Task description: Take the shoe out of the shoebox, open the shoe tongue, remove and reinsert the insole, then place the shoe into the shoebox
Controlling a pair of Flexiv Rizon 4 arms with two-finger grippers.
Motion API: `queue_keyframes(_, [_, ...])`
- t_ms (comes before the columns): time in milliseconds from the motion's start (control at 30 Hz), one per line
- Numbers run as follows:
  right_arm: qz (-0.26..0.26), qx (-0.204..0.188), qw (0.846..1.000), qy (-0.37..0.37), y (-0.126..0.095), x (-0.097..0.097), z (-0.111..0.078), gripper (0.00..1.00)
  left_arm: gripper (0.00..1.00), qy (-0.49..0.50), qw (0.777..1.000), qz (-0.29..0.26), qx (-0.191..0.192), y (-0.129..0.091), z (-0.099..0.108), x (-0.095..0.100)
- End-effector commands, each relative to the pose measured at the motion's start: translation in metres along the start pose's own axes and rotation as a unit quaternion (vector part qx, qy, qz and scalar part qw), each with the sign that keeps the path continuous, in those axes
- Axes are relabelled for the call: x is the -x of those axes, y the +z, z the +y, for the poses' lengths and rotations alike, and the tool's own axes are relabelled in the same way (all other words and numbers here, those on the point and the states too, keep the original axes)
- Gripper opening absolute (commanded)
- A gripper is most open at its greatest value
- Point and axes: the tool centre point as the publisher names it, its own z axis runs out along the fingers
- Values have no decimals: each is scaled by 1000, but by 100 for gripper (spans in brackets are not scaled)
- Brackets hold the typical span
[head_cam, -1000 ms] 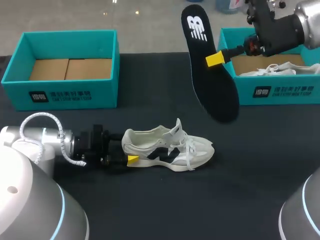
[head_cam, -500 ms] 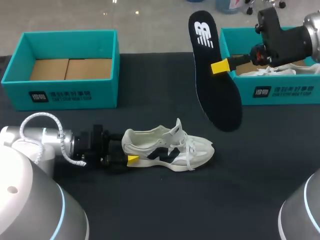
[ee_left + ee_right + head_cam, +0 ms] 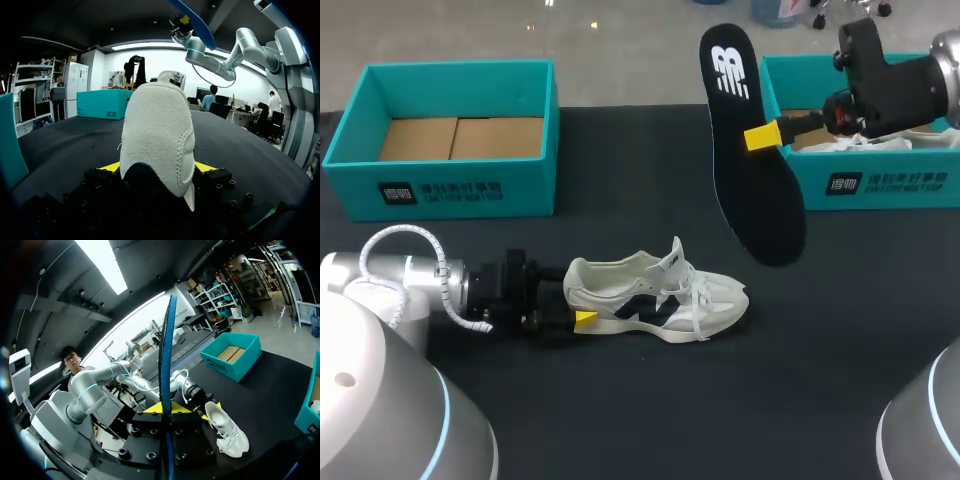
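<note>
A white shoe (image 3: 655, 300) with dark side marks lies on the black table, toe to the right and tongue raised. My left gripper (image 3: 582, 318) is at its heel. In the left wrist view the heel (image 3: 159, 135) fills the gap in my left gripper (image 3: 158, 167), with a yellow tip pressed on each side. My right gripper (image 3: 760, 137) holds the black insole (image 3: 755, 190) in the air above the table, beside the right shoebox (image 3: 880, 182). Seen edge-on, the insole (image 3: 166, 365) is pinched in my right gripper (image 3: 167, 407).
A teal left shoebox (image 3: 445, 190) with a bare cardboard floor stands at the back left. The right shoebox holds another white shoe (image 3: 870, 140). Dark tabletop spreads in front of and to the right of the shoe.
My right arm has carried the insole a little to the right and slightly lower. The left arm and the shoe have not moved.
</note>
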Motion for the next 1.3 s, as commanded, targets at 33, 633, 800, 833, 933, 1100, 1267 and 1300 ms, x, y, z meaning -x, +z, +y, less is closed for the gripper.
queue_keyframes(33, [0,-1,1000,0,1,1,0,0,0,-1,1000,0,1,1,1,0])
queue_keyframes(633, [0,-1,1000,0,1,1,0,0,0,-1,1000,0,1,1,1,0])
queue_keyframes(800, [0,-1,1000,0,1,1,0,0,100,-3,1000,4,17,2,-5,-1])
queue_keyframes(833, [0,-1,1000,0,1,1,0,0,100,-2,1000,5,21,2,-6,-1])
queue_keyframes(933, [0,-1,1000,0,1,1,0,0,100,0,999,6,34,1,-10,-3])
queue_keyframes(1100, [0,-1,1000,0,1,1,0,0,100,-3,999,11,51,-1,-12,-5])
queue_keyframes(1267, [0,-1,1000,0,1,1,0,0,100,2,995,21,94,-10,-17,-7])
queue_keyframes(1300, [0,-1,1000,0,1,1,0,0,100,2,994,26,102,-12,-19,-7])
